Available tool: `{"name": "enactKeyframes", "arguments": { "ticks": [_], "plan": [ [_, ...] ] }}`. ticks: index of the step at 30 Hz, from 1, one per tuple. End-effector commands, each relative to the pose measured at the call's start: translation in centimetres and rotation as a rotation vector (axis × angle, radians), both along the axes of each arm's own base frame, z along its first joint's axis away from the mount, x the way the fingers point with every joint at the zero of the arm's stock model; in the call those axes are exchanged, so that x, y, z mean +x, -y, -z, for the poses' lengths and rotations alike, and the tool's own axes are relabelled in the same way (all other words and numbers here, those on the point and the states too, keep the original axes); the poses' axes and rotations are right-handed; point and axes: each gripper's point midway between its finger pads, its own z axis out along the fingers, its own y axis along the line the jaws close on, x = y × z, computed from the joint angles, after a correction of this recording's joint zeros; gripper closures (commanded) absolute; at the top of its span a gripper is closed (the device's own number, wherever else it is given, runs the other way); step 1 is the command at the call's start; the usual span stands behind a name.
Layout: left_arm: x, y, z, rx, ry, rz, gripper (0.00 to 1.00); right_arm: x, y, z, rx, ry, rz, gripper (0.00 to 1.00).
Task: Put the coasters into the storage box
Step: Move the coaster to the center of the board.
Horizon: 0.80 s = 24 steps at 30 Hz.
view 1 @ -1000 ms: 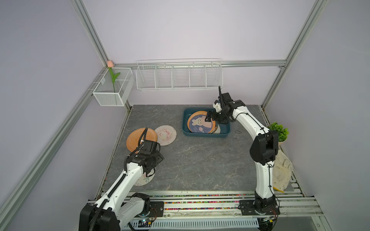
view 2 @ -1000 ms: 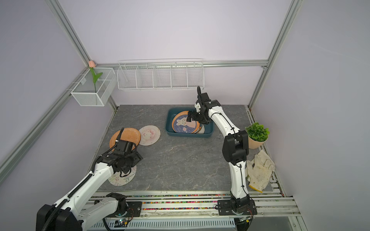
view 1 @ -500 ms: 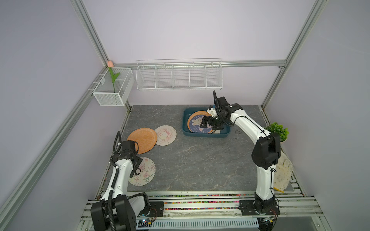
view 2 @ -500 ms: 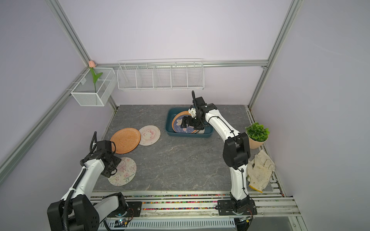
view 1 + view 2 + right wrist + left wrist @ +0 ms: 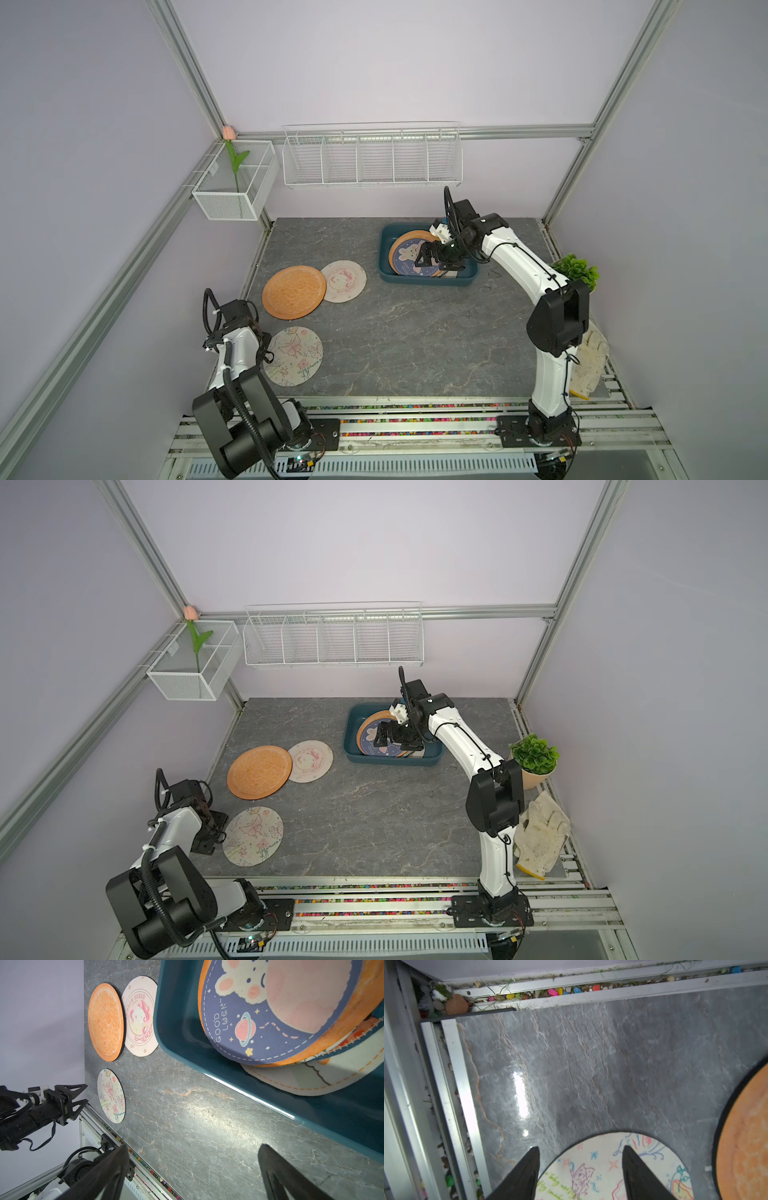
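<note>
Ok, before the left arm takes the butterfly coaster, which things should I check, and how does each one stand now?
1. Left gripper open and empty: ok, its fingers stand apart with nothing between them.
2. Aim at the butterfly coaster: ok, one finger is over the print and the other over bare table.
3. Contact with that coaster: cannot tell.
4. Butterfly coaster free of its neighbours: ok, it lies apart from the orange coaster and the horse coaster.
5. Way into the storage box free: not ok, the open right gripper hangs above it.
6. Pile in the box flat: not ok, the bunny coaster on top lies tilted.
</note>
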Motion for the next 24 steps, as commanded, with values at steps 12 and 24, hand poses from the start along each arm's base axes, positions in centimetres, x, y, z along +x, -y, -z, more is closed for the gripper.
{"name": "enactKeyframes", "arguments": {
  "ticks": [12, 24],
  "plan": [
    [1.2, 0.2, 3.4, -0.087, -0.040, 0.055, 0.35, -1.0, 0.0, -2.2, 0.025, 0.038, -0.026, 0.02],
    [0.3, 3.1, 4.6, -0.214, -0.071, 0.148, 0.32, -0.8, 0.1, -2.8, 0.039, 0.061, -0.004, 0.03]
  ]
}}
